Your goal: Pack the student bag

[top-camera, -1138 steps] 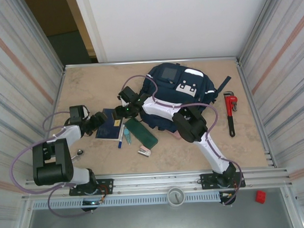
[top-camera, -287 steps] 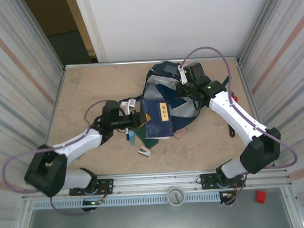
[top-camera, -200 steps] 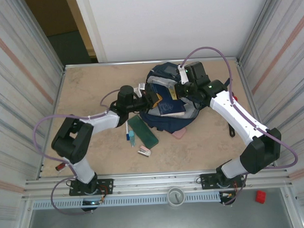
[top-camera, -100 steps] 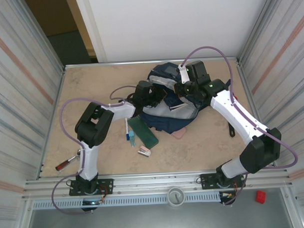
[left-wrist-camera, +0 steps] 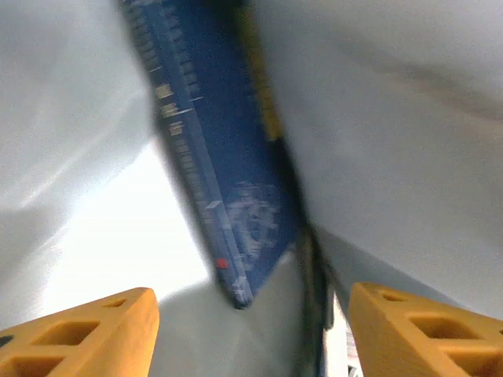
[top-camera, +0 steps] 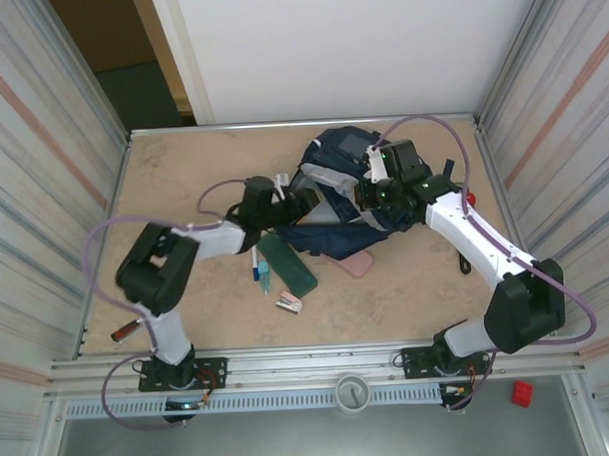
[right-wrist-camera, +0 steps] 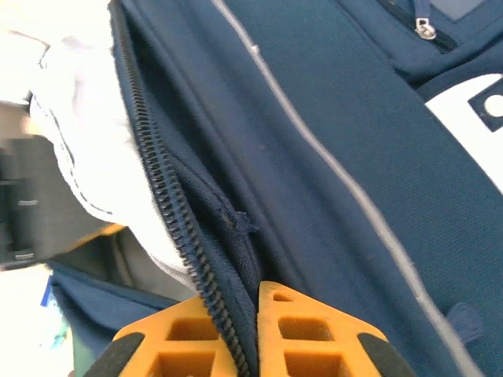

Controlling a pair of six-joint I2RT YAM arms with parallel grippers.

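The student bag (top-camera: 334,154), navy with white patches, lies at the table's middle back with its main opening facing left. My left gripper (top-camera: 304,202) is at that opening, and in the left wrist view my left gripper (left-wrist-camera: 251,330) stands open, its orange fingertips wide apart. A blue book (left-wrist-camera: 228,181) rests inside against the grey lining (left-wrist-camera: 393,118), free of the fingers. My right gripper (top-camera: 367,194) is over the bag's top. In the right wrist view my right gripper (right-wrist-camera: 255,330) is shut on the bag's zipper edge (right-wrist-camera: 189,236), beside the reflective stripe (right-wrist-camera: 338,173).
A green case (top-camera: 287,266), a blue pen (top-camera: 254,264), a small stapler (top-camera: 289,305) and a pink eraser (top-camera: 358,263) lie in front of the bag. A red-handled screwdriver (top-camera: 126,329) lies near the left wall. A red wrench (top-camera: 471,196) shows behind the right arm.
The left gripper has carried the blue book into the bag, opened and let it go, then drawn back a little to the left. The right gripper keeps hold of the bag's edge.
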